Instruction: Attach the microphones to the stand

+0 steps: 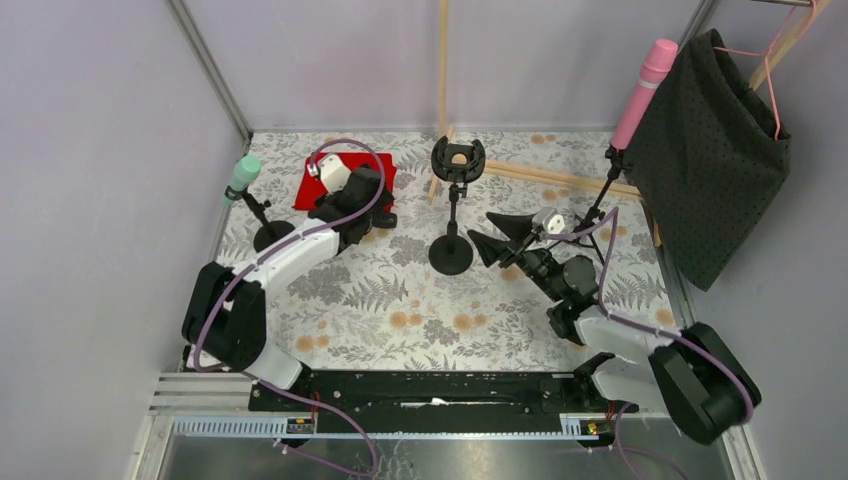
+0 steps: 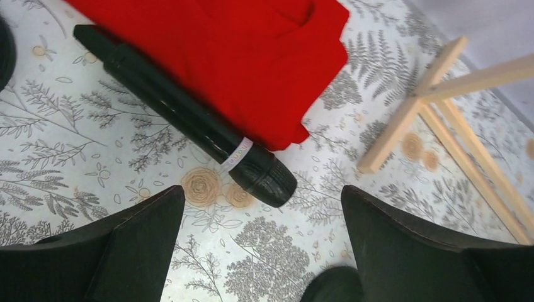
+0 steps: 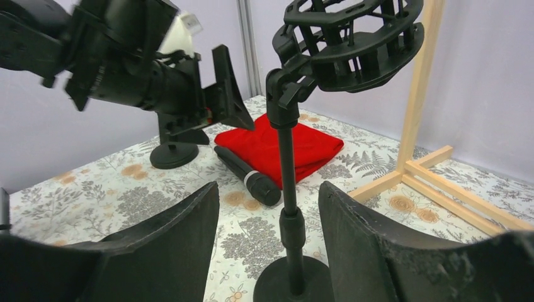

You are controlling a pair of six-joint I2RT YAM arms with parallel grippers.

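Mint-green microphone (image 1: 242,175): tilted in left stand (image 1: 270,236). Black microphone (image 2: 189,119): flat on counter (image 1: 400,300), along edge of red cloth (image 2: 252,56), below left tool (image 2: 262,207), spread wide, gripping nothing. Centre stand (image 1: 452,215): pole between fingers of right tool (image 3: 269,189), parted, not touching. Pink microphone (image 1: 645,90): clipped high in right stand (image 1: 600,205).

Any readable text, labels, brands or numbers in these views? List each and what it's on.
No text reads in any view.
Silvery band on the black microphone: faint marks, too small and blurred to read.
Pink microphone, mint green microphone, middle stand: no markings visible.
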